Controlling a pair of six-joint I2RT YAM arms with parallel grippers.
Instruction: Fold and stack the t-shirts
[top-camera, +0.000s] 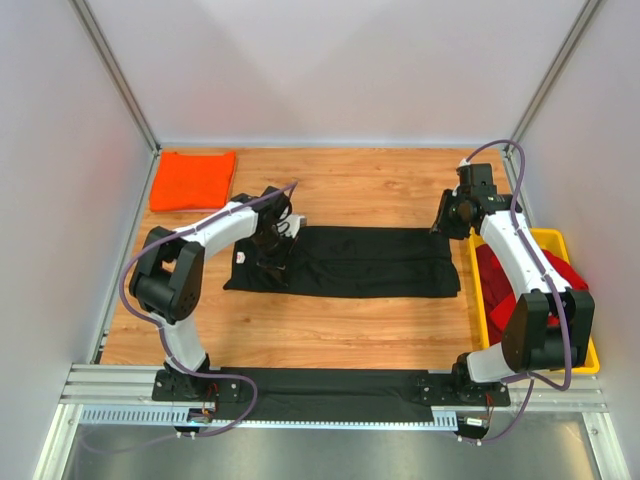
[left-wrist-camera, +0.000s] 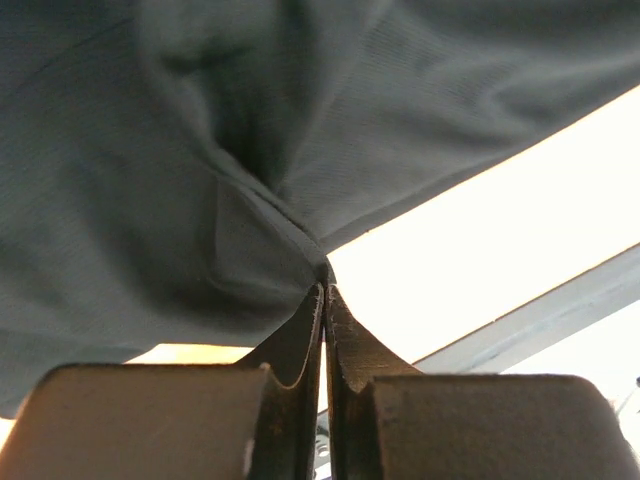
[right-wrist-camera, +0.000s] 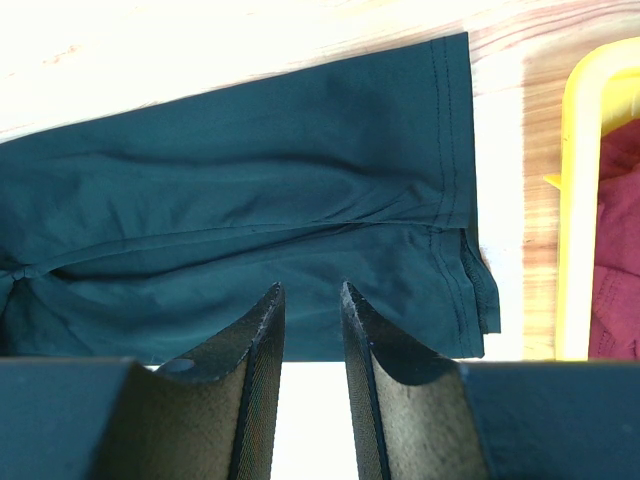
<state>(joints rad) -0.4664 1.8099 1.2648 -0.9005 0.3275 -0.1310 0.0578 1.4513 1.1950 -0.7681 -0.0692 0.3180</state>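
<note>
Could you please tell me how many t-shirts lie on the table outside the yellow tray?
2: the orange t-shirt, folded at the far left corner, and the black t-shirt, spread across the middle. The red cloth in the yellow tray may hide several more.

We see a wooden table (top-camera: 340, 330) with a black t-shirt (top-camera: 370, 262) spread mid-table, a folded orange t-shirt (top-camera: 192, 180) at its far-left corner, a yellow tray (top-camera: 552, 235) at the right edge.

black t-shirt (left-wrist-camera: 150, 200): cropped above and left of left fingers (left-wrist-camera: 300, 340) | yellow tray (right-wrist-camera: 575, 200): cropped right of right fingers (right-wrist-camera: 262, 340) | red t-shirts (right-wrist-camera: 620, 250): mostly beyond that edge
</note>
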